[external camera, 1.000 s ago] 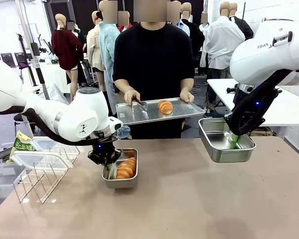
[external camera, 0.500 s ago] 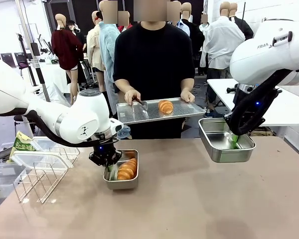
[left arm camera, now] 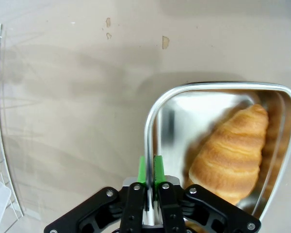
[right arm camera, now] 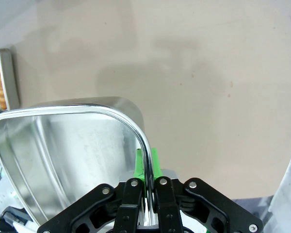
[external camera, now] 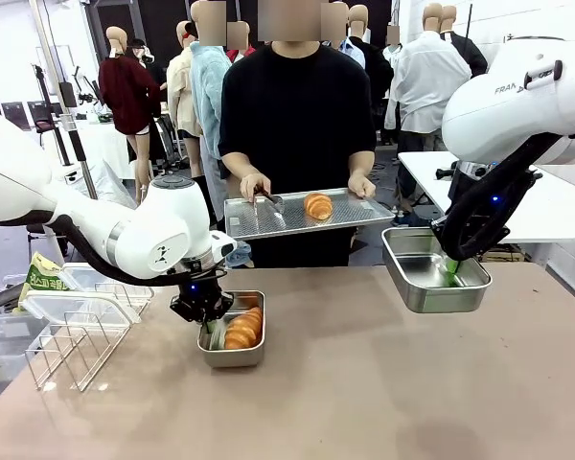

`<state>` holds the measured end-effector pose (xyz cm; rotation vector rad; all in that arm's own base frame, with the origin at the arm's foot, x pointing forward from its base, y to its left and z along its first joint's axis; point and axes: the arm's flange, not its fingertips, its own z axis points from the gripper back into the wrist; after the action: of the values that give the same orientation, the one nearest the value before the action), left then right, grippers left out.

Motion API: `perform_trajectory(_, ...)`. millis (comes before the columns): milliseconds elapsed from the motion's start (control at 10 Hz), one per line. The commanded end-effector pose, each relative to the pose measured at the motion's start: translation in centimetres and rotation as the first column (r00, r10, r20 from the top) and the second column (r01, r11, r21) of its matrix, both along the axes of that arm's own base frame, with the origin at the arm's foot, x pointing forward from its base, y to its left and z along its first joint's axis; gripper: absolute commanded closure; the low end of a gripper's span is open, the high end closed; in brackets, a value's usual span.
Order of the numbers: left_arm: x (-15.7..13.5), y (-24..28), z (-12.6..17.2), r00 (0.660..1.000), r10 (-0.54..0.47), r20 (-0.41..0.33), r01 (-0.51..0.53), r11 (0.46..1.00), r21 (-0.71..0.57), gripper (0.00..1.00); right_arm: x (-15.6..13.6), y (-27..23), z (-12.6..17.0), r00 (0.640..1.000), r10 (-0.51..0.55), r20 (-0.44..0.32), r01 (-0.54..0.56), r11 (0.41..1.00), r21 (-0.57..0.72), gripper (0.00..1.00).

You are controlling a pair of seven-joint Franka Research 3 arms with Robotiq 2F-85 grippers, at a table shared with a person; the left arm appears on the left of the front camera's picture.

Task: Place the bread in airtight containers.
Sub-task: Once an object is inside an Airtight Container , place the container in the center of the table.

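A golden croissant (external camera: 244, 328) (left arm camera: 230, 155) lies in a small steel container (external camera: 232, 356) (left arm camera: 208, 86) on the table's left half. My left gripper (external camera: 211, 331) (left arm camera: 150, 167) is shut on that container's left rim. At the right, my right gripper (external camera: 450, 271) (right arm camera: 146, 165) is shut on the rim of a second steel container (external camera: 426, 299) (right arm camera: 63, 108), which is empty and held tilted above the table. Across the table a person holds a flat metal tray (external camera: 268, 225) with another croissant (external camera: 317, 205) and tongs (external camera: 271, 200) on it.
A wire rack (external camera: 77, 335) and clear plastic bins (external camera: 38, 307) with a green packet (external camera: 43, 273) stand at the table's left edge. The bare tabletop (external camera: 383, 383) spreads between the two containers and toward the near edge.
The left gripper and its container with the croissant have shifted slightly lower and nearer. The right arm, its empty container and the person's tray have stayed put.
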<state>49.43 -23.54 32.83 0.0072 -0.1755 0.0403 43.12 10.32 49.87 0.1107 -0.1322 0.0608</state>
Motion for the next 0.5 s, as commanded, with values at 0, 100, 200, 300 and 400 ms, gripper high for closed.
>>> perform_trajectory(0, 0.63, -0.39, 0.05, 1.000, 0.013, 0.002, -0.013, 1.000, -0.009, 0.73, -0.13, 0.11, 0.13, 1.000, 0.004, 0.005, -0.004, 1.000, 0.000, 1.00)
perform_trajectory(100, 0.60, -0.40, 0.06, 1.000, 0.012, -0.001, -0.012, 1.000, -0.009, 0.55, -0.13, 0.11, 0.13, 1.000, 0.004, 0.005, -0.004, 1.000, 0.000, 1.00)
perform_trajectory(200, 0.61, -0.41, 0.12, 1.000, 0.022, -0.004, -0.022, 1.000, -0.006, 0.36, -0.13, 0.11, 0.13, 1.000, 0.004, 0.005, -0.004, 1.000, 0.000, 1.00)
perform_trajectory(300, 0.64, -0.41, 0.48, 1.000, 0.024, 0.004, -0.024, 1.000, -0.007, 0.17, -0.13, 0.11, 0.13, 1.000, 0.004, 0.005, -0.004, 1.000, 0.000, 1.00)
perform_trajectory(400, 0.63, -0.35, 0.92, 0.999, 0.030, 0.014, -0.030, 1.000, 0.005, 0.00, -0.13, 0.11, 0.13, 1.000, 0.004, 0.005, -0.004, 1.000, 0.000, 1.00)
